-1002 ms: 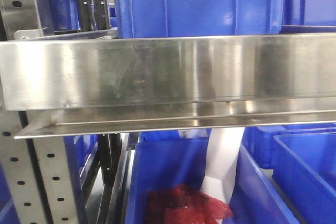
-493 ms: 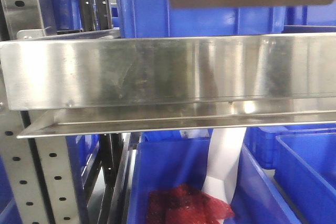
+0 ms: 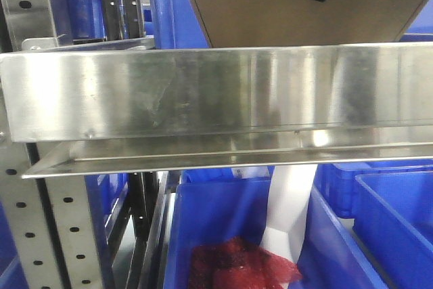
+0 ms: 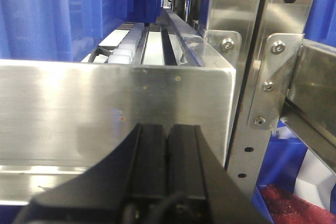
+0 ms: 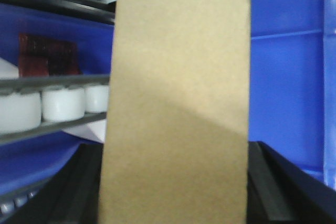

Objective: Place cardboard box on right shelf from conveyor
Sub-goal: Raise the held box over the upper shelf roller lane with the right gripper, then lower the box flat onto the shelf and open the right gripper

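The box (image 3: 270,8) hangs at the top of the front view, its lower edge behind the shelf's (image 3: 203,93) steel lip, blue bins (image 3: 223,221) behind and below. The right gripper (image 5: 173,182) has its dark fingers (image 5: 79,192) clamped on the box's two sides. The left gripper (image 4: 168,150) faces the lip's near right corner, fingers together, holding nothing.

Bright even light, white glare on the steel shelf lip (image 3: 203,93), soft blurred cardboard box (image 5: 176,98) close-up
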`<state>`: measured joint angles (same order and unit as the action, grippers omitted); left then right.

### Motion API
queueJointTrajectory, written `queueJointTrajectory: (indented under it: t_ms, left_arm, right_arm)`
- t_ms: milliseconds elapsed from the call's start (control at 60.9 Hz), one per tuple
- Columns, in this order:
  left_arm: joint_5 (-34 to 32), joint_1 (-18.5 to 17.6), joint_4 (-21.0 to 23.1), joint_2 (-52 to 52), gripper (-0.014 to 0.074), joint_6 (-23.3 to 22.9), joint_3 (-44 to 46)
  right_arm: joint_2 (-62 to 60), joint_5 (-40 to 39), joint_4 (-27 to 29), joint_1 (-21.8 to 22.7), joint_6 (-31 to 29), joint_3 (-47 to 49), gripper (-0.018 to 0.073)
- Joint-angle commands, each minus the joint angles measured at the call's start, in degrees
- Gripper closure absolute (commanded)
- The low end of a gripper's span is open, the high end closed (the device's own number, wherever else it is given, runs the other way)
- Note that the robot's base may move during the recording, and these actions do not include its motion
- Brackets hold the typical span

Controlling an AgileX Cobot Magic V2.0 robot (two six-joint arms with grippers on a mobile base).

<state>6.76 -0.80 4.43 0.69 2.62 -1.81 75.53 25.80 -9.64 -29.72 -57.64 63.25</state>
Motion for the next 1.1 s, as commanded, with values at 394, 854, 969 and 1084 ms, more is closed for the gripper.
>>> queueJointTrajectory:
  t_ms: [394, 854, 969, 1084]
  left_arm:
    - [-4.87, -0.01, 0.34, 0.83, 0.0713, 0.01, -0.47]
    - [-4.87, -0.01, 0.34, 0.83, 0.0713, 0.01, -0.47]
    - [-4.87, -0.01, 0.34, 0.83, 0.0713, 0.01, -0.47]
    - [-4.87, -0.01, 0.34, 0.83, 0.0713, 0.01, -0.47]
  right_arm:
    - [-2.26, -6.17, 2.40, 0.67, 3.76, 1.97, -0.0036]
    - [-11.99, -6.65, 4.87, 0.60, 47.15, 0.15, 0.0046]
    - [-15.55, -8.59, 1.00, 0.60, 63.55, -3.73, 0.0187]
    - [-19.49, -11.33, -1.78, 0.80, 72.84, -8.06, 0.0374]
